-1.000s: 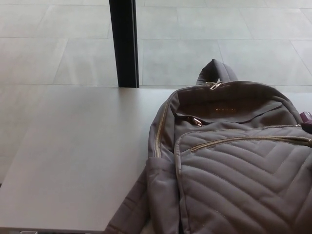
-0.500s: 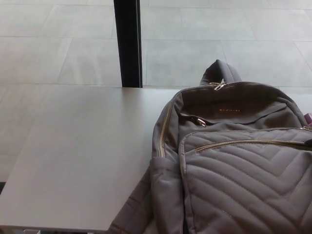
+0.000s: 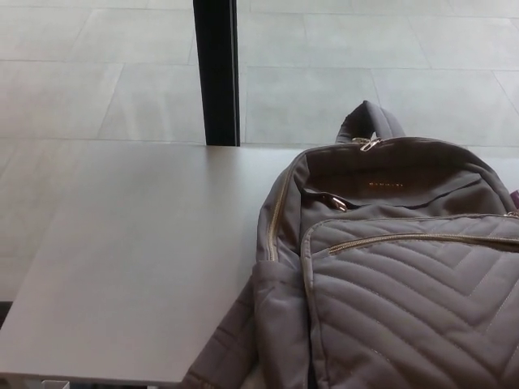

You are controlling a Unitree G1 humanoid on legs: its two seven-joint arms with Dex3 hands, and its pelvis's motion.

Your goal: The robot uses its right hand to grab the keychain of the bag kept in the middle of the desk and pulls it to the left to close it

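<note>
Grey quilted backpack [image 3: 389,275] stands on the desk [image 3: 138,259], right of centre. Its upper pocket gapes, and the gold zip pull [image 3: 336,202] dangles near the pocket's left end. Neither hand in view, so grip unknowable. Reach not yet begun: right hand must come in and pinch that pull.

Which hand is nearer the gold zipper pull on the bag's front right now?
Neither can be ranked: no hand shows in the head view. The zipper pull lies on the bag's upper front, left of its middle.
</note>
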